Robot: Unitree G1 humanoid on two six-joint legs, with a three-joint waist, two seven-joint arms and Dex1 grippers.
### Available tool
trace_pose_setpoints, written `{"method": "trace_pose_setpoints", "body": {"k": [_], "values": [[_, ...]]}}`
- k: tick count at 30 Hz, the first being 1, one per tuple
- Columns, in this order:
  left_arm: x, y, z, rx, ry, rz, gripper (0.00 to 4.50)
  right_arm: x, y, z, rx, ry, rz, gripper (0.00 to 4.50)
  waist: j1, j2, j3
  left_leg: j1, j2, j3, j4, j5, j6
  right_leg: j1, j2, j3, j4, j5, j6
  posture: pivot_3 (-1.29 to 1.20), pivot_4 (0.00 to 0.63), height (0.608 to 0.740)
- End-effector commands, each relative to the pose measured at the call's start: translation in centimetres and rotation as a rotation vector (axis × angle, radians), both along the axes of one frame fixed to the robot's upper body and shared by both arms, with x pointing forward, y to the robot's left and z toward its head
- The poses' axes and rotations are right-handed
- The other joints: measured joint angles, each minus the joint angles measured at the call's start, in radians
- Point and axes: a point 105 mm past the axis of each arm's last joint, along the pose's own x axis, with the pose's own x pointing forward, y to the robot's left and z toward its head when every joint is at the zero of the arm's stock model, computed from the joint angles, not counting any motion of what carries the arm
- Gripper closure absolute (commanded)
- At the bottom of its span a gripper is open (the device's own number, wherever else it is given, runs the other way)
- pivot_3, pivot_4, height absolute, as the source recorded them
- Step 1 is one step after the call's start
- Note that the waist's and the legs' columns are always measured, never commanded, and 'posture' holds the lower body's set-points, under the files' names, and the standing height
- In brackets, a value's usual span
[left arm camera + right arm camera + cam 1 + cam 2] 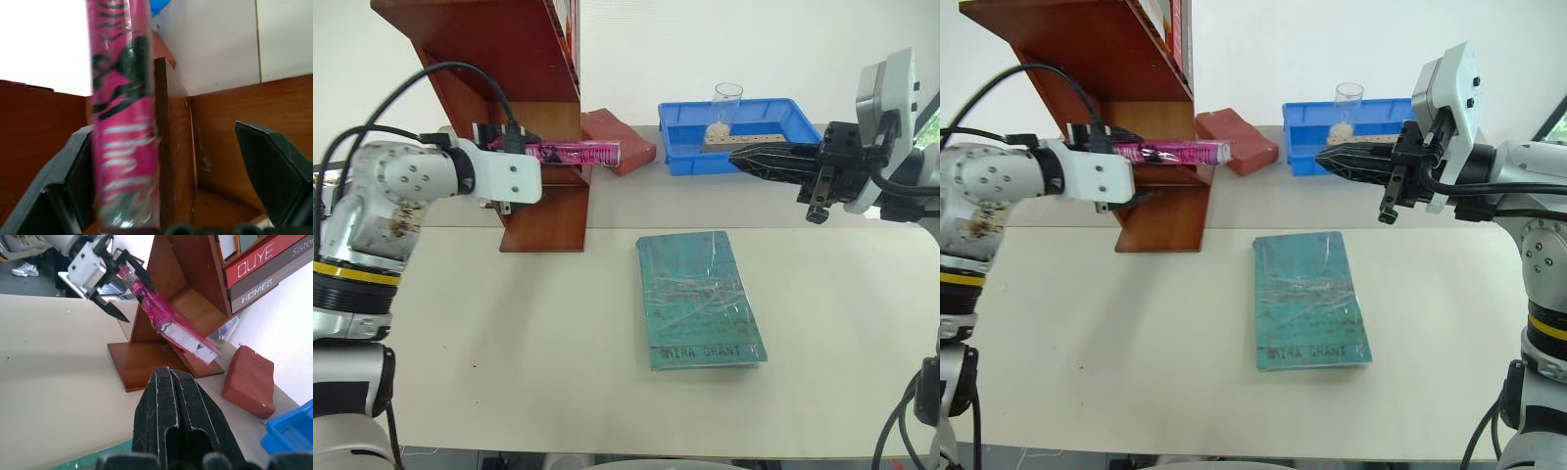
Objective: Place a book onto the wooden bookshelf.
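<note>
- The top of the wooden bookshelf (pixel 524 59) is running out of the head views, so its upper shelves are cut off; the right wrist view is catching a few spines there, reading "OUYE" and "HOMES".
- The book (pixel 570 151) is lying edge-on to the head camera, so its cover is not readable there; the left wrist view is showing pink with black marks, blurred.
- It is resting across the lower shelf, its near end by the left gripper (pixel 113 281) and its far end sticking out past the shelf's front edge toward a red-brown block (pixel 619 139).
- The left gripper's fingers are standing wide apart, one finger (pixel 73 181) just beside the book, the other well clear; whether that near finger is touching the book is hard to tell.
- The right gripper (pixel 1324 159) is hanging over the table's far side, in front of the blue tray (pixel 808 119), its fingers pressed together and holding nothing.
- A clear cup (pixel 726 106) is standing in the tray.
- A teal-green book (pixel 697 298) is lying flat mid-table (pixel 509 362), with bare tabletop all around it and open space between it and the shelf's base.
</note>
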Motion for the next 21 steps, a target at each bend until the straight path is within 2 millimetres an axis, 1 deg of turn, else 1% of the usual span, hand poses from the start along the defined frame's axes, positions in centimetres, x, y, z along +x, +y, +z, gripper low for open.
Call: {"method": "trace_pose_setpoints", "body": {"k": [1,2,3,4,5,7,9,11,13,17,19,21], "values": [[-1.9,0.8,4.2,-0.128,-0.045,0.008,0.05,-0.2,-0.3,0.8,-0.01,-0.051,-0.003,4.5,0.0,0.0,0.0,0.0,0.0,0.0,0.0,0.0,0.0,0.0,0.0,0.0,0.0,0.0,0.0,0.0,0.15,0.649],[-2.4,1.0,5.2,-0.189,-0.034,0.009,0.05,-0.1,-0.4,0.8,-0.015,-0.051,-0.005,4.5,0.0,0.0,0.0,0.0,0.0,0.0,0.0,0.0,0.0,0.0,0.0,0.0,0.0,0.0,0.0,0.0,0.15,0.649],[-2.8,1.1,5.8,-0.229,-0.024,0.008,0.05,-0.1,-0.5,0.7,-0.018,-0.05,-0.007,4.5,0.0,0.0,0.0,0.001,0.0,0.0,0.0,0.0,0.0,0.0,0.0,0.0,0.0,0.0,0.0,0.0,0.15,0.649],[-3.6,1.2,6.6,-0.261,-0.009,-0.016,0.05,0.0,-0.6,0.6,-0.024,-0.048,-0.008,4.5,0.0,0.0,0.0,0.001,0.0,0.0,0.0,0.0,0.0,0.0,0.0,-0.001,0.0,0.0,0.0,0.0,0.15,0.649],[-4.9,0.7,7.3,-0.341,0.052,-0.066,0.05,0.0,-0.7,0.5,-0.031,-0.044,-0.008,4.5,-0.001,0.0,0.0,0.001,0.0,0.0,0.0,0.0,0.0,0.0,0.0,-0.001,0.0,0.0,0.001,0.0,0.15,0.649],[-6.6,0.1,7.6,-0.453,0.158,-0.127,0.05,0.1,-0.9,0.3,-0.052,-0.038,-0.005,4.5,-0.001,-0.001,0.001,0.001,0.0,0.0,0.0,0.0,0.0,0.0,0.0,-0.001,0.0,0.0,0.001,0.0,0.15,0.649],[-8.1,-0.3,6.2,-0.524,0.298,-0.155,0.05,0.1,-1.2,0.0,-0.092,-0.034,-0.002,4.5,-0.004,-0.001,0.001,0.003,0.001,0.0,0.0,0.0,0.0,0.0,0.0,-0.001,0.0,-0.001,0.001,0.0,0.15,0.649],[-9.2,-0.3,4.0,-0.579,0.448,-0.126,0.05,0.2,-1.7,-0.7,-0.158,-0.034,-0.005,4.5,-0.007,-0.001,0.002,0.006,0.001,0.001,-0.001,0.0,0.0,0.001,-0.001,-0.001,-0.002,-0.001,0.001,0.0,0.15,0.649],[-10.3,-0.2,1.7,-0.572,0.55,-0.086,0.05,0.3,-2.4,-1.4,-0.216,-0.036,-0.01,4.5,-0.011,-0.001,0.003,0.007,0.001,0.001,-0.002,0.0,0.0,0.001,-0.001,-0.001,-0.002,-0.001,0.001,0.0,0.15,0.649],[-11.9,-1.3,-1.5,-0.612,0.663,-0.07,0.05,0.9,-3.6,-2.3,-0.279,-0.052,-0.045,4.5,-0.016,-0.006,0.006,0.01,0.002,0.001,-0.002,0.0,0.0,0.001,0.0,-0.001,0.0,-0.001,-0.001,0.0,0.15,0.649],[-12.0,-0.8,-3.2,-0.635,0.686,-0.016,0.05,1.0,-3.9,-2.9,-0.298,-0.044,-0.049,4.5,-0.015,-0.007,0.006,0.01,0.002,0.002,-0.003,0.0,0.0,0.002,0.0,-0.001,-0.001,-0.001,-0.001,0.0,0.15,0.649],[-11.8,0.3,-4.8,-0.662,0.706,0.055,0.05,0.8,-4.0,-3.7,-0.313,-0.03,-0.046,4.5,-0.015,-0.007,0.006,0.011,0.002,0.002,-0.003,0.0,0.0,0.003,0.0,-0.001,-0.002,-0.001,-0.001,0.0,0.15,0.649]]}}
